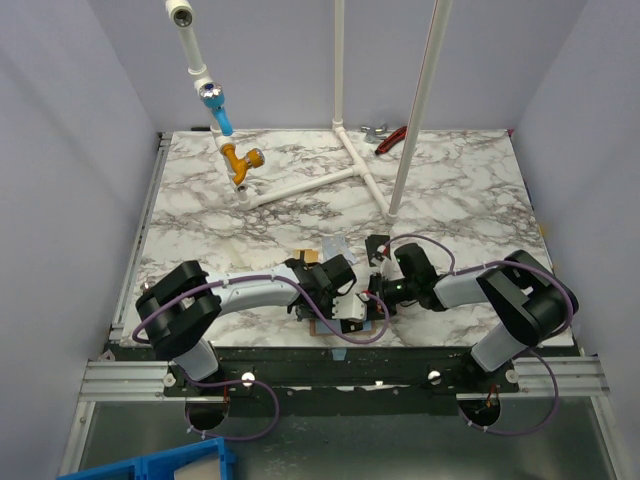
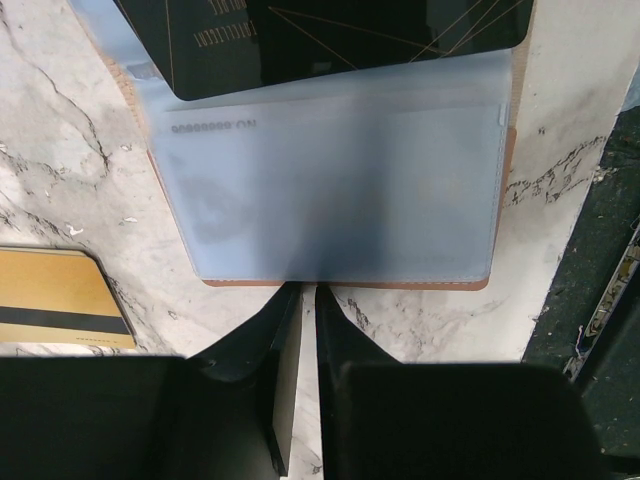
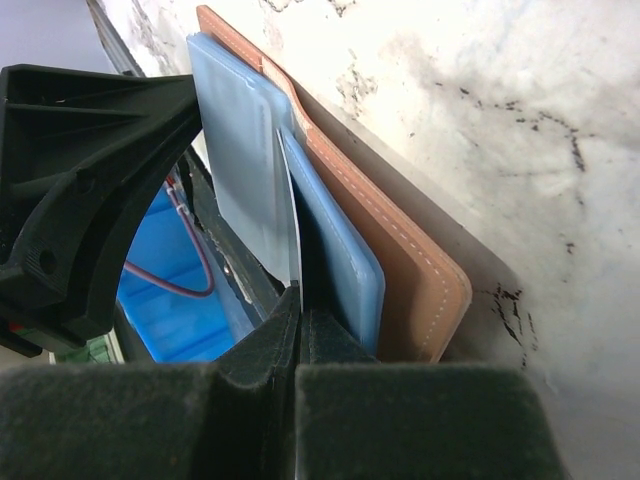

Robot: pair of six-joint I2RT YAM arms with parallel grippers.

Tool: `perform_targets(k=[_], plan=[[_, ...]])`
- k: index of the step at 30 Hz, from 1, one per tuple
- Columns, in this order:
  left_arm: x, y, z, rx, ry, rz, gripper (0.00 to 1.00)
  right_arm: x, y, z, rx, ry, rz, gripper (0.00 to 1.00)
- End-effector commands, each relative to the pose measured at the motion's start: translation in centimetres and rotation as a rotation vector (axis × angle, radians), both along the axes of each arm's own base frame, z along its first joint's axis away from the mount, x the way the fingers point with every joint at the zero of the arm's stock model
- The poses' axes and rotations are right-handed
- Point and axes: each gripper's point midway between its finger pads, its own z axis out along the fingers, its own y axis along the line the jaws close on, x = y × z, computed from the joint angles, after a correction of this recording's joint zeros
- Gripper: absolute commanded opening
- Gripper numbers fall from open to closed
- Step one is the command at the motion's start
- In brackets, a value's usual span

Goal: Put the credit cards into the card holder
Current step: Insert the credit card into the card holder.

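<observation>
The tan card holder (image 2: 350,285) lies open on the marble, its frosted plastic sleeves (image 2: 330,190) facing up. A black card (image 2: 340,40) with thin gold lines is held up over the sleeves' far edge. On the table to the left lies a gold card (image 2: 60,300) with a dark stripe. My left gripper (image 2: 308,292) points at the holder's near edge, its jaws a narrow slit apart with only marble showing between them. My right gripper (image 3: 302,295) is shut on the thin black card (image 3: 245,160), holding it at the holder's sleeves. Both grippers (image 1: 352,310) (image 1: 378,288) meet near the table's front.
A white pipe frame (image 1: 350,165) with orange and blue fittings (image 1: 240,160) stands at the back, next to a red-handled tool (image 1: 392,140). The table's dark front edge (image 2: 600,300) runs close beside the holder. A blue bin (image 1: 150,465) sits below it.
</observation>
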Motion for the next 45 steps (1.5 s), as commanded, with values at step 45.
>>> perform_targets(k=[45], plan=[[-1.8, -0.7, -0.4, -0.008, 0.069, -0.036, 0.07, 2.7, 2.0, -3.7, -0.186, -0.025, -0.014, 0.01]])
